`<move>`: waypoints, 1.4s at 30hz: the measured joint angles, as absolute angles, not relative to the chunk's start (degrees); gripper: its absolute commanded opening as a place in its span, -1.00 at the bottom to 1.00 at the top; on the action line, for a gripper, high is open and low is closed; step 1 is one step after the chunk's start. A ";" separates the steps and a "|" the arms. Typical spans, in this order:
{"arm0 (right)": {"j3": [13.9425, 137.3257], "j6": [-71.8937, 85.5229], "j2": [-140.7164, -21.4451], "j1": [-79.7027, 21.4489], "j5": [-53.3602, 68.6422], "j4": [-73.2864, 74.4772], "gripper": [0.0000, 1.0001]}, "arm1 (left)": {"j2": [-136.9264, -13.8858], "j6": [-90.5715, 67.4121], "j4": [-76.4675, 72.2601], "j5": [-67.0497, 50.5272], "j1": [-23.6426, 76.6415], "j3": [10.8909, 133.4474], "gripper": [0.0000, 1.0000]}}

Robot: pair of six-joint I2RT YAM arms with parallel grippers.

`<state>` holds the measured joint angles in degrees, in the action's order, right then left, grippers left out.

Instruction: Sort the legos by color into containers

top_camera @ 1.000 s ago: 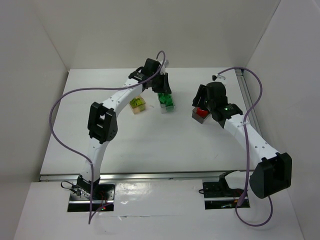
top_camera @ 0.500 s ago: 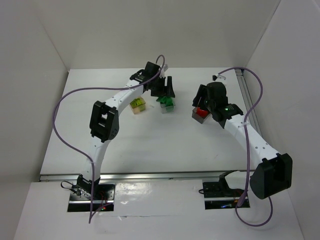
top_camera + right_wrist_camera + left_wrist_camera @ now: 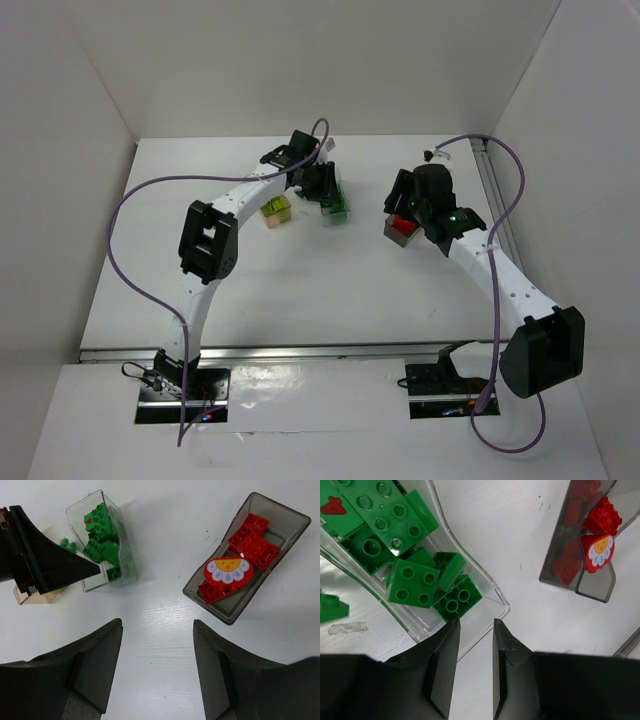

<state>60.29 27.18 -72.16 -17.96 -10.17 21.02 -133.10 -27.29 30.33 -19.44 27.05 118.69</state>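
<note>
Legos [image 3: 410, 582] near the far edge look almost sorted; left gripper [image 3: 475, 630] barely parted, right gripper [image 3: 157, 625] wide, both empty. Next: green stray [image 3: 67, 543] beside clear bin [image 3: 76, 520].

On desk [image 3: 300, 280], far half: three bins in a row. Left bin [image 3: 272, 222] just beside middle bin [image 3: 75, 517]. Right bin [image 3: 295, 519] well apart, to the right. Bricks [image 3: 410, 582] in each. Flower piece [image 3: 227, 570] atop bricks in right bin.
</note>
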 measured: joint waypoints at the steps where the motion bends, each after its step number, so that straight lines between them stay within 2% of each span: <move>1: 60.29 27.16 -72.18 -17.96 -10.07 20.99 0.32 | -133.10 -27.31 30.28 -19.68 27.05 118.69 -0.25; 4: 60.29 27.16 -72.25 -17.96 -10.00 21.02 0.32 | -133.08 -27.31 29.69 -19.88 27.05 118.69 -0.25; 7: 60.29 27.16 -72.27 -17.96 -9.82 20.99 0.32 | -131.02 -27.33 28.93 -17.61 27.05 115.70 -0.13; 10: 60.29 27.16 -72.27 -17.96 -9.80 20.97 0.32 | -125.45 -27.29 29.23 -11.29 27.09 110.06 0.20; 12: 60.29 27.16 -72.38 -17.96 -9.65 20.84 0.32 | -122.67 -27.29 30.11 -7.35 26.92 109.36 0.29; 16: 60.29 27.16 -73.30 -17.96 -9.13 20.64 0.32 | -122.76 -27.49 31.73 -5.02 25.06 115.39 0.26; 21: 60.29 27.18 -74.67 -17.98 -8.40 20.67 0.32 | -129.40 -29.32 31.40 -4.54 22.72 121.91 0.15; 30: 60.29 27.18 -74.81 -17.98 -8.58 20.67 0.32 | -135.26 -32.18 32.95 -1.67 21.50 116.68 0.10; 34: 60.29 27.18 -74.81 -17.98 -8.51 20.64 0.32 | -135.26 -32.97 33.26 0.12 20.23 114.91 0.28; 36: 60.29 27.18 -74.85 -17.98 -8.45 20.64 0.32 | -135.26 -33.15 33.12 0.40 19.59 114.91 0.46; 42: 60.29 27.18 -75.29 -17.98 -8.34 20.64 0.32 | -136.79 -33.98 33.04 1.39 18.87 118.78 0.77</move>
<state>60.29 27.18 -75.29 -17.98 -8.34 20.64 -136.79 -33.98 33.04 1.39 18.87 118.78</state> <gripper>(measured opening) 0.660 0.836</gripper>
